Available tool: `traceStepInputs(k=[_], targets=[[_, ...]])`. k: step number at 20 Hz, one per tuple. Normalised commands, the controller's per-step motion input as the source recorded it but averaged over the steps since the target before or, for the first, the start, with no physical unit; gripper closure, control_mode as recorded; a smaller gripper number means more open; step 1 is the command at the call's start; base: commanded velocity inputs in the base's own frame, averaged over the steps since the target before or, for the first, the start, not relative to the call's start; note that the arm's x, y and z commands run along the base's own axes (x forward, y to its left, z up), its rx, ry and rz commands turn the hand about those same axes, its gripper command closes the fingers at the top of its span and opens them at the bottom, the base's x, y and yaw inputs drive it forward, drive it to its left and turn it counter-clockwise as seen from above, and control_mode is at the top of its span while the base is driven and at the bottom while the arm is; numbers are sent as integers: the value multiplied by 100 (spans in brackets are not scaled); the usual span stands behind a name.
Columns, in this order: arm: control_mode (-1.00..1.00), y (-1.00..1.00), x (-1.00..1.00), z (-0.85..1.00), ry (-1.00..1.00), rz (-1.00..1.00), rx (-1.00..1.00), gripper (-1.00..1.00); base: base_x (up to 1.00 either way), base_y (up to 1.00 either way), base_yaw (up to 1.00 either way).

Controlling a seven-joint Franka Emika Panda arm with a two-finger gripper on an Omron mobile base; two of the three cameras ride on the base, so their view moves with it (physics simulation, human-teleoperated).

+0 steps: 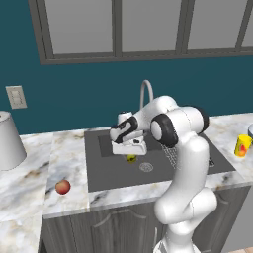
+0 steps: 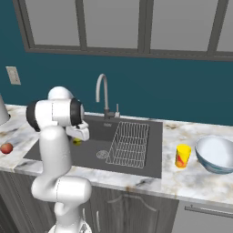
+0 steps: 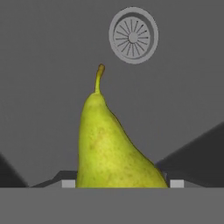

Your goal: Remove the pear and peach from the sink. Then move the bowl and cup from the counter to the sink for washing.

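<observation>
1. The yellow-green pear [image 3: 111, 144] is held in the gripper above the floor of the dark grey rectangular sink [image 1: 106, 173], a little short of the round drain [image 3: 133, 37].
2. The hand [image 1: 129, 150] of the white arm hangs low inside the basin, directly over that pear; from both base cameras only a sliver of the fruit peeps out beneath it.
3. Seen along the hand, the pear sits centred between the two finger positions. Its long axis runs away from the hand, broad end nearest, stem pointing toward the drain.
4. The jaws stand wide, one to either side of the broad end; I see contact with the fruit on both sides and judge it is held.
5. Judgement: the coming move turns on that alignment. The fingers straddle the fruit across its width, so a further lift and a carry should take it out of the sink.
6. The round reddish-orange peach [image 1: 63, 187] already rests on the white marble bench [image 1: 29, 183], left of the sink.
</observation>
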Motion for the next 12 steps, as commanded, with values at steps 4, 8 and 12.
traceStepInputs(k=[4,8,12], targets=[[-100,10,-23,34,-1,-3,0,100,0,0,0],[-100,8,-23,34,-3,0,0,100,0,0,0],[-100,7,-27,35,-13,0,0,100,0,0,0]])
